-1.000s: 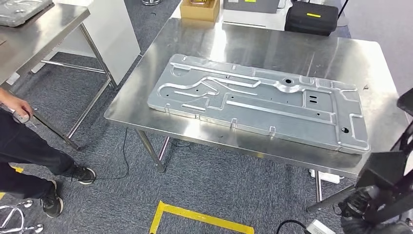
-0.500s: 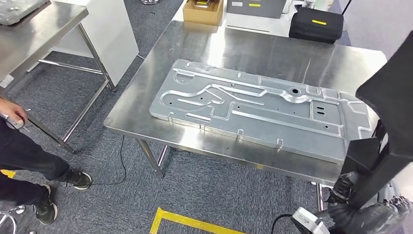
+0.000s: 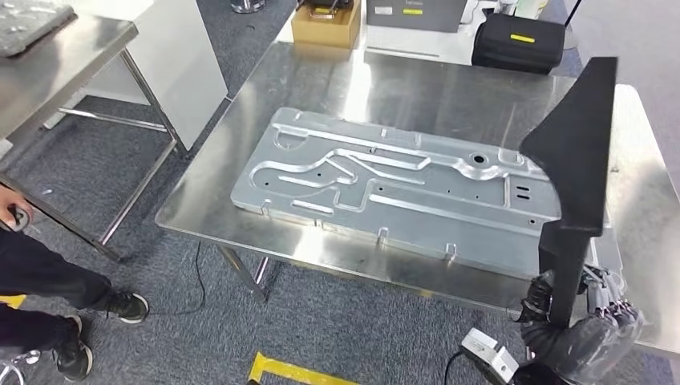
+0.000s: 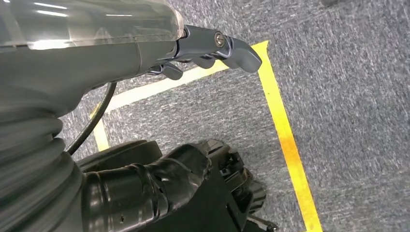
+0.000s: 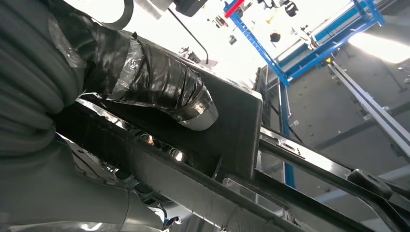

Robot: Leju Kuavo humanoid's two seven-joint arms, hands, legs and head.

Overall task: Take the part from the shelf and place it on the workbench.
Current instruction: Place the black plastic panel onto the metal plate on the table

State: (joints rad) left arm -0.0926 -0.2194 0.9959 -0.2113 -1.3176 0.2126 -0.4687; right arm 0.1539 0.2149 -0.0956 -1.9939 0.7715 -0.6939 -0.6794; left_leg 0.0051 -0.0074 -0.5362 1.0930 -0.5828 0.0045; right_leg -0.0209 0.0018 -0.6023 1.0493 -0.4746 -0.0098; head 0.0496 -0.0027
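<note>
Black, flat, angular part [image 3: 579,152], apparently a rigid moulded or sheet panel with a broad wedge-shaped top narrowing to a slim stem: it is standing upright at about 4 o'clock in the head view, its stem running down into the right hand [image 3: 581,325], which is gripping it low at the picture's lower right edge. The part is overlapping the right end of the large embossed silver sheet-metal panel [image 3: 385,180] lying flat on the stainless-steel workbench [image 3: 401,80], and is not yet set down.

Handling, as a judgement: stiff, fairly light for its area, top-heavy when held by the stem (a higher hold, nearer the wedge, would steady it); smooth faces are likely slippery, so a firm clasp across the stem edges suits best.

Left hand [image 4: 208,48]: hanging over grey carpet with yellow floor tape [image 4: 283,130], fingers loosely curled in, holding nothing.

Change against the earlier frames: the part is swinging inward over the bench from the right edge; the whole view is shifting too, so the camera is moving. A person's dark-trousered legs [image 3: 48,281] are remaining at 8 o'clock.
</note>
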